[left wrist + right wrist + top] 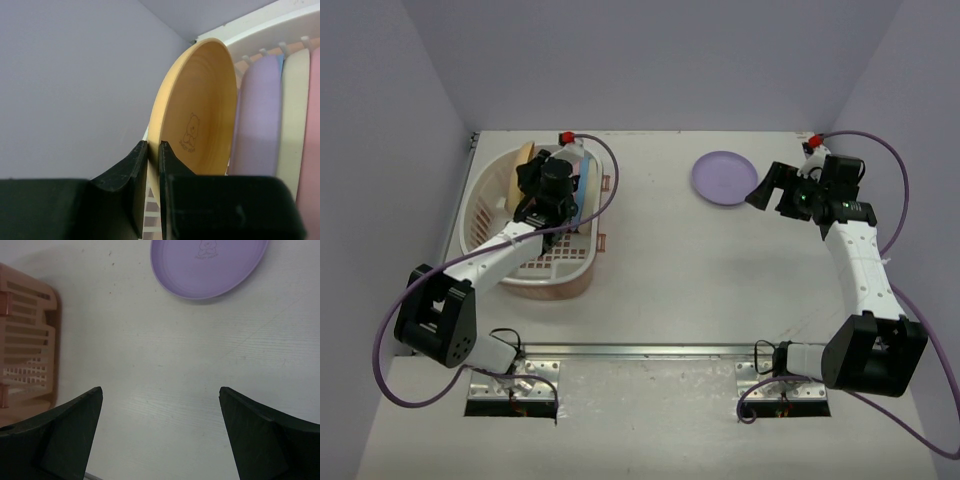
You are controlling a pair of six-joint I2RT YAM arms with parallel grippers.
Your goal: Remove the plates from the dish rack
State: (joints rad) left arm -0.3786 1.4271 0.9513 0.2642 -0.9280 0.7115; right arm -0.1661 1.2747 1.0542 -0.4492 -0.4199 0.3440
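Left gripper [153, 147]: over the dish rack [560, 283], fingers narrowed onto the rim of the yellow plate [200, 110], rim pinched between them.
Yellow plate: on edge at the dish rack's far-left end, bear print on its inner face.
Row beside it: racked lavender plate [257, 115], cream plate [294, 115], pink plate [315, 130], all on edge inside the dish rack.
Right gripper [160, 390]: spread wide, holding nothing, well right of the dish rack, above the table [680, 280].
Flat lavender plate [724, 177]: lying on the table right of the dish rack, near the right gripper, apart from it.
Table: white, faintly scuffed, under the dish rack.
Walls [650, 60]: plain pale lilac-grey, behind and either side of the dish rack.
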